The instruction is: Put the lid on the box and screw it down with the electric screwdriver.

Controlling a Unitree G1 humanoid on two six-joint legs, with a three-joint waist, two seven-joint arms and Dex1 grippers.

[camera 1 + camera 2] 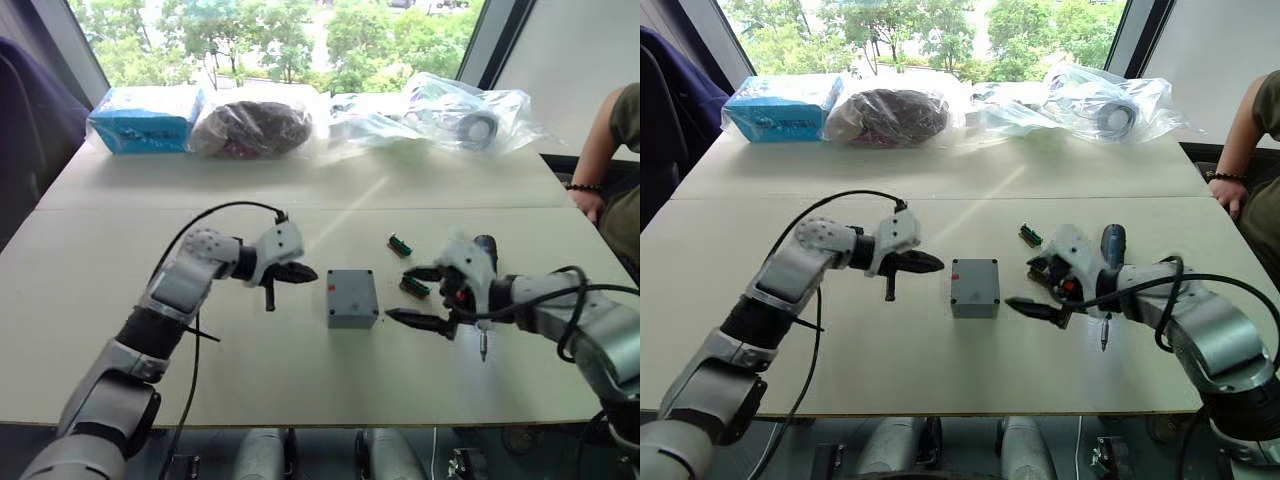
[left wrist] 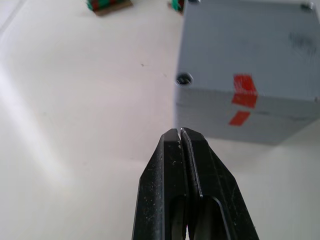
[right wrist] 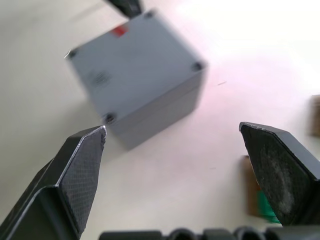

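Two grippers flank the small grey cube-like box (image 1: pixel 352 297) on the pale table (image 1: pixel 120 240), and its flat grey lid (image 3: pixel 131 65) with corner screw holes already appears seated on top. So the fitting step looks done and the screwing step has not started. The left gripper (image 1: pixel 305 272) has its black fingers pressed together on nothing, tips just beside the box's red-marked side. The right gripper (image 1: pixel 412 296) stands wide open and empty, facing the box's opposite side from a short gap. The dark blue-black stick-shaped electric screwdriver (image 1: pixel 1109 276) lies on the table behind that arm's wrist, bit toward the robot. Next, the right gripper probably needs to turn back and grasp the screwdriver.
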